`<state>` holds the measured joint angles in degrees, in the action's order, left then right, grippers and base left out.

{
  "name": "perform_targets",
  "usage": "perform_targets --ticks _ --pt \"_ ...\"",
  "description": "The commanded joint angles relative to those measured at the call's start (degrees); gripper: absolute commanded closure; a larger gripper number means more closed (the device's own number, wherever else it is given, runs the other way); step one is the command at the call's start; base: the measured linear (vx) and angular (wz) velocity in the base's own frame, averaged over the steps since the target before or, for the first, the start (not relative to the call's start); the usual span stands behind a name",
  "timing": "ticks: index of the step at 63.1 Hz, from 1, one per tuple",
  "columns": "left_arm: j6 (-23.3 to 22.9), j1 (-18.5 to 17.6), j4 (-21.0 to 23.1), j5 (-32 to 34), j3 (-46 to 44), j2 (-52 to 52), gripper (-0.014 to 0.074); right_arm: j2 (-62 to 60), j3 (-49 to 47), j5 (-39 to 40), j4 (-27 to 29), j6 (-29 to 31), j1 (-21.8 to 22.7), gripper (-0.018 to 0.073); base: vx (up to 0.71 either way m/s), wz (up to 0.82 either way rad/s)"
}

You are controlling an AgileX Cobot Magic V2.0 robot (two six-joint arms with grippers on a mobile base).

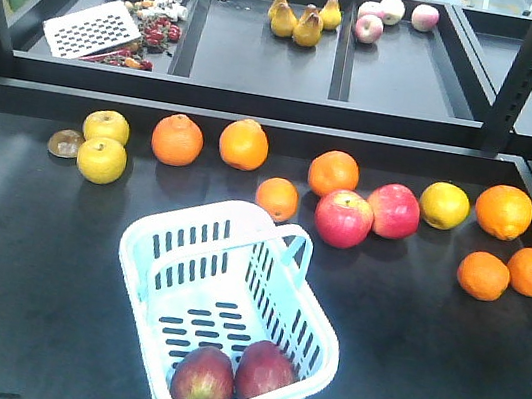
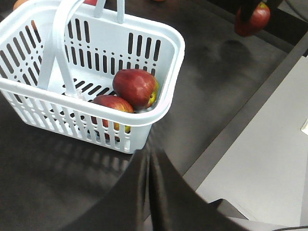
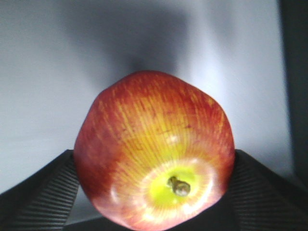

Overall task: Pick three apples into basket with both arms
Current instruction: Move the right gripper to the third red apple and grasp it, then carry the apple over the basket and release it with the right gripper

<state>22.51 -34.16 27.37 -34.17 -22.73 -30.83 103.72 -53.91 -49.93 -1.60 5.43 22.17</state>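
Note:
The pale blue-white basket (image 1: 182,219) stands on the dark table near its front edge. Two dark maroon apples (image 1: 203,377) (image 1: 264,369) lie side by side in its near end. In the left wrist view the basket (image 2: 178,48) and both apples (image 2: 136,87) (image 2: 111,105) lie just ahead of my left gripper (image 2: 147,151), whose fingers are pressed together with nothing between them. My right gripper (image 3: 153,159) is shut on a third apple (image 3: 154,139), stem end towards the camera. That apple (image 2: 252,20) hangs above the table's edge, to the right of the basket. Only a bit of each arm shows in the front view.
Behind the basket lie oranges (image 1: 177,139), two pinkish-red apples (image 1: 343,218) (image 1: 394,211) and yellow fruits (image 1: 101,160). Pears (image 1: 308,26) and more apples sit in the back trays. The table's front edge (image 2: 240,120) runs close to the basket, with grey floor beyond.

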Motion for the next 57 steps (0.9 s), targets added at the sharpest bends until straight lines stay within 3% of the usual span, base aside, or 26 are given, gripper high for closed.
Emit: perform_targets --ticks 1,20,38,57 --pt "-0.31 0.06 1.41 3.42 -1.39 -0.15 0.0603 -8.04 -1.19 -0.47 6.41 5.87 -1.67 0.0556 0.00 0.00" --pt "-0.31 0.06 1.41 3.42 -1.39 -0.15 0.0603 -23.24 -1.19 -3.17 23.88 16.35 -11.84 0.0568 0.00 0.00" --pt "-0.31 0.06 1.41 3.42 -1.39 -0.15 0.0603 -31.48 -1.19 -2.44 33.31 17.26 -27.88 0.0564 0.00 0.00" --pt "-0.31 0.06 1.41 3.42 -1.39 -0.15 0.0603 -25.74 -1.11 13.50 39.06 17.09 -47.24 0.0547 0.00 0.00"
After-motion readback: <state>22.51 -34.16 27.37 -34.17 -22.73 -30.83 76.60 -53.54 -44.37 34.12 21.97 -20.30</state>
